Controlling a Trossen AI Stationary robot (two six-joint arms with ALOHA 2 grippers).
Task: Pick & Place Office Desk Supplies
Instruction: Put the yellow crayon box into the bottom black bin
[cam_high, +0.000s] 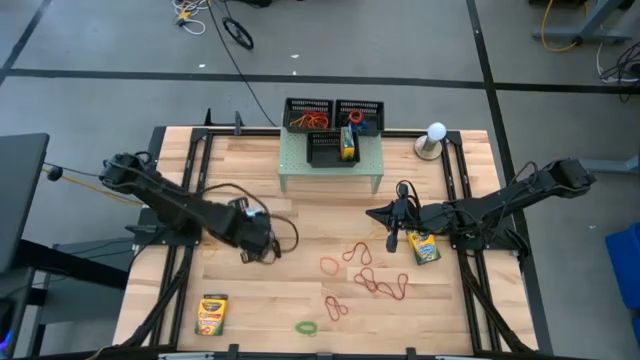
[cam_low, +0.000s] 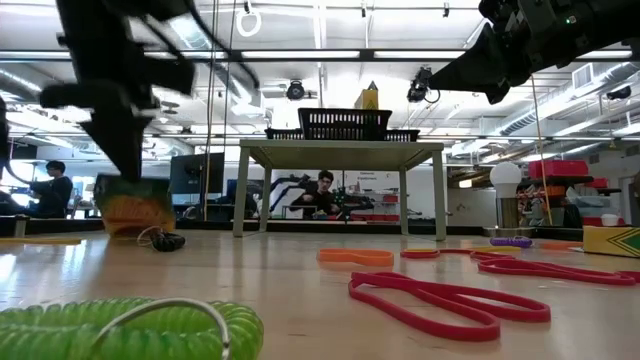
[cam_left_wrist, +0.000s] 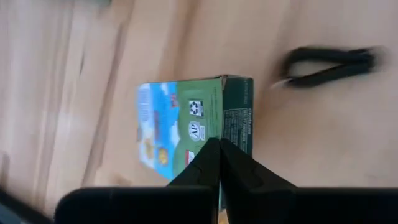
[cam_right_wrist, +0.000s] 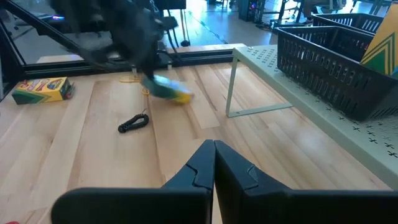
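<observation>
Left tool (cam_left_wrist: 219, 149): fingers pressed together with only a thin edge of the box between them, tips over the crayon box (cam_left_wrist: 193, 127); in the low view the box (cam_low: 133, 210) hangs beneath it, clear of the bench (cam_high: 260, 300).
Risk: the hold looks marginal; the box may drop or twist, because the fingers clamp only a thin edge of it.
Nearby: black loop (cam_left_wrist: 329, 62) just beside the box.
Right tool (cam_high: 391, 214): shut, empty, waiting mid-bench near another crayon box (cam_high: 423, 246).
Obstructions: red bands (cam_high: 380, 285) strewn between; riser (cam_high: 330, 165) and mesh trays (cam_high: 308, 113) beyond.
</observation>
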